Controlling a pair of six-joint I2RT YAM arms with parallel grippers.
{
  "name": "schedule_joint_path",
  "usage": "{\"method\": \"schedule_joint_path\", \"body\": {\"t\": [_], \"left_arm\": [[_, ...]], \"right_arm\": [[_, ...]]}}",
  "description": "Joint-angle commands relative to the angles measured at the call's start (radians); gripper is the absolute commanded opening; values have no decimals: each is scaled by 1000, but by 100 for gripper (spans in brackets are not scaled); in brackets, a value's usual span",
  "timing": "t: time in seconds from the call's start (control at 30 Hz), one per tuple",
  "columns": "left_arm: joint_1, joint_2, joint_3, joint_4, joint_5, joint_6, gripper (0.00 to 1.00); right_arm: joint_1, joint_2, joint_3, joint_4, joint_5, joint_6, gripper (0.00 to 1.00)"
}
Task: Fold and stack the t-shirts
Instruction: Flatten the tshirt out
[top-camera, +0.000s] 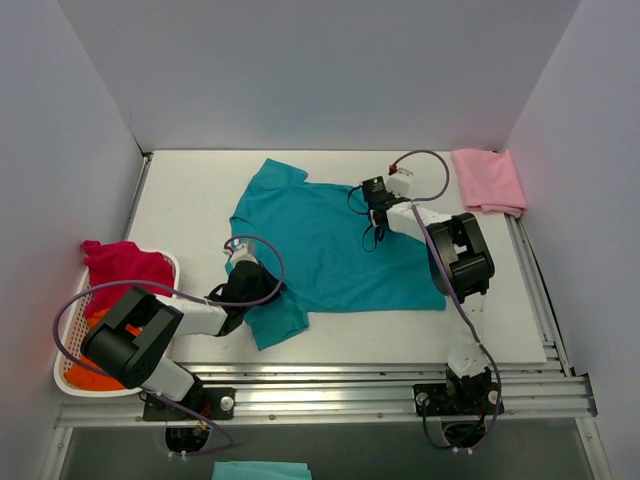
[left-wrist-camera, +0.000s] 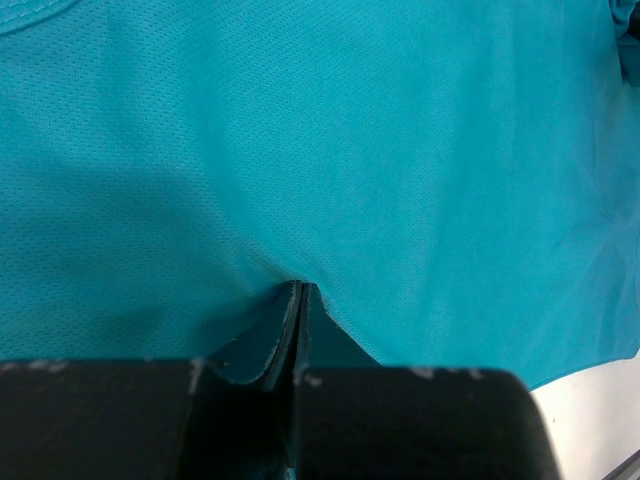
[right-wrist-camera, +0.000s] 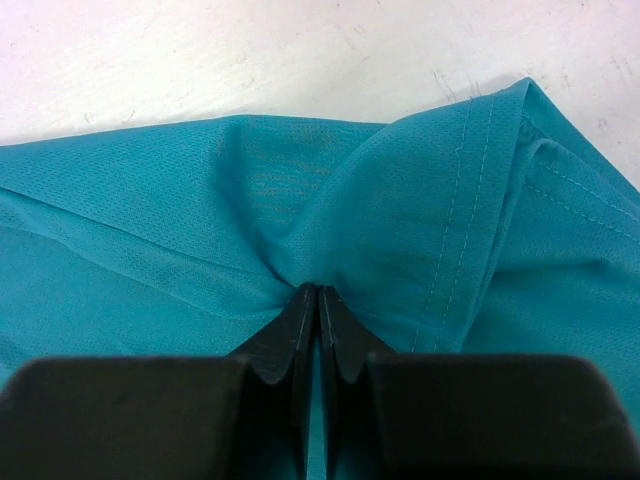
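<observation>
A teal t-shirt lies spread on the white table. My left gripper is shut on its near left part by the sleeve, and the cloth fills the left wrist view at the closed fingertips. My right gripper is shut on the shirt's far right edge; the right wrist view shows the cloth bunched at the tips beside a stitched hem. A folded pale pink shirt lies at the far right. A magenta-red shirt and an orange one sit in the basket.
A white plastic basket stands at the table's left edge. Grey walls close in the left, back and right. A metal rail runs along the near edge. A bit of teal cloth shows below the rail.
</observation>
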Motion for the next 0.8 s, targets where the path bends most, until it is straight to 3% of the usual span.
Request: {"method": "schedule_joint_path", "body": {"t": [0.0,0.3,0.73,0.77], "left_arm": [[12,43,-27,-18,8,16,2],[32,114,-39,52,46,16,2],[49,118,-44,66,75,31,2],[51,115,-44,68,79,33,2]], "right_arm": [[-10,21,22,-16,4,14,0],[-35,21,88,-36,7,-6,0],[-150,280,582,-190,3,-46,0],[-156,335,620,-200,6,-47,17]]}}
